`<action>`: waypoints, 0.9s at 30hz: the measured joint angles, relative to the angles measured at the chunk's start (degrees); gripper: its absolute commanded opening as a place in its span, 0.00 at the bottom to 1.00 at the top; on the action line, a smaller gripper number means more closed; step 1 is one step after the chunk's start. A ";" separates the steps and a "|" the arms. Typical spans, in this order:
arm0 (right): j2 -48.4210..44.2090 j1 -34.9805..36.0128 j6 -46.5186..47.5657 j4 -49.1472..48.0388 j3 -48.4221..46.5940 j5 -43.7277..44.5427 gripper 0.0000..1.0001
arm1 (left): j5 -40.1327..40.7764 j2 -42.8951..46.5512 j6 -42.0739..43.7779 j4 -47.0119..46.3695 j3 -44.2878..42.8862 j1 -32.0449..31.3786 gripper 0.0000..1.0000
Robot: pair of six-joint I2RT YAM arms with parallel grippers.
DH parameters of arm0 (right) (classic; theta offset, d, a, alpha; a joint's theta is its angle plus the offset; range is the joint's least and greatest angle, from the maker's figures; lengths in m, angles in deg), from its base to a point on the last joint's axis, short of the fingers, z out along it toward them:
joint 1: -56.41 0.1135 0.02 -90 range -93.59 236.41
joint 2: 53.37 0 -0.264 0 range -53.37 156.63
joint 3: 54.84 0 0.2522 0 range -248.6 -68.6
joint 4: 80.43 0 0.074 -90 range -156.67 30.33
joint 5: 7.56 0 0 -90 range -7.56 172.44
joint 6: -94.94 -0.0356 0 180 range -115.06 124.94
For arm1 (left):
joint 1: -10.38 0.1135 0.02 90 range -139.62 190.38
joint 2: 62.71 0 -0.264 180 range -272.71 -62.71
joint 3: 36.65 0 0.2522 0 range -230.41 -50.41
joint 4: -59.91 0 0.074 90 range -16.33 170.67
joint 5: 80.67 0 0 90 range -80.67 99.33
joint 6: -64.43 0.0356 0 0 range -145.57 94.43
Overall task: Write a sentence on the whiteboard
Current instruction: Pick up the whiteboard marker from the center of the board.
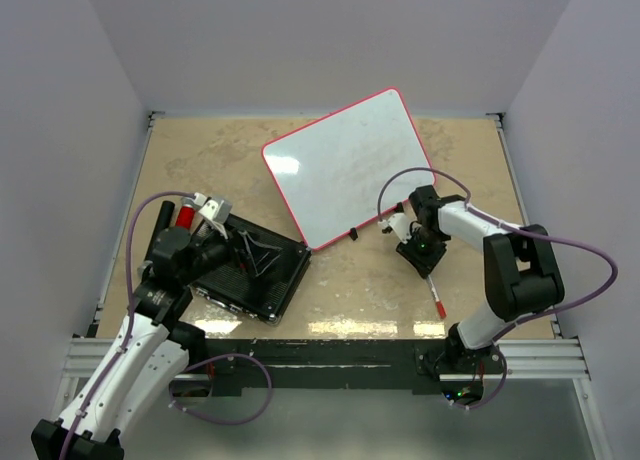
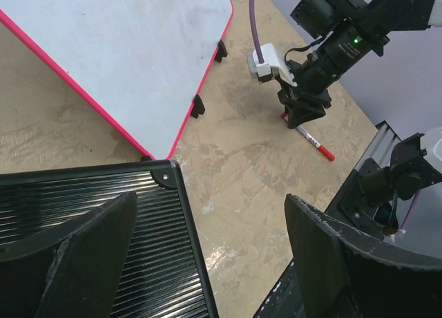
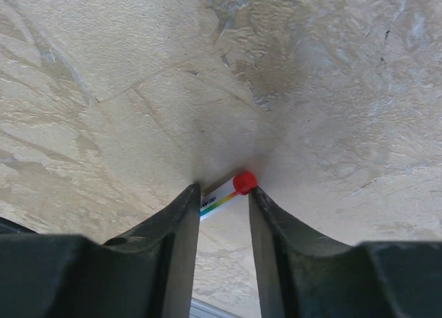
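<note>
Pale walls enclose a beige, stone-patterned table point(image 1: 200, 165). The whiteboard point(image 1: 345, 165) lies flat at far centre, turned at an angle, and no sentence shows on it.

Step in hand, by judgement: picking up the marker point(image 1: 437, 300), which lies on the table near right, just clear of the board's near edge. The right claw point(image 3: 223, 193) is down at the table with its two fingers either side of the marker's red-tipped end. The gap is narrow, but whether they are clenched on it cannot be told.

The next move calls for a firm, square grip, then a lift and a carry to the far left over the board. Whether the marker is capped is unclear.

The left claw point(image 2: 207, 263) hangs released, spread wide, above a black ribbed slab point(image 1: 250, 270) at near left. The slab's corner sits just beside the board's near corner. Small black clips point(image 2: 197, 107) along the board's near edge stand between marker and writing surface. A purple cable point(image 1: 400, 180) loops over the board's right side.
</note>
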 measured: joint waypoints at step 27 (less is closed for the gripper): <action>6.25 0.81 -0.66 -8.98 -8.09 -3.85 0.52 | -6.60 -3.34 -1.73 -5.97 1.97 -5.38 0.85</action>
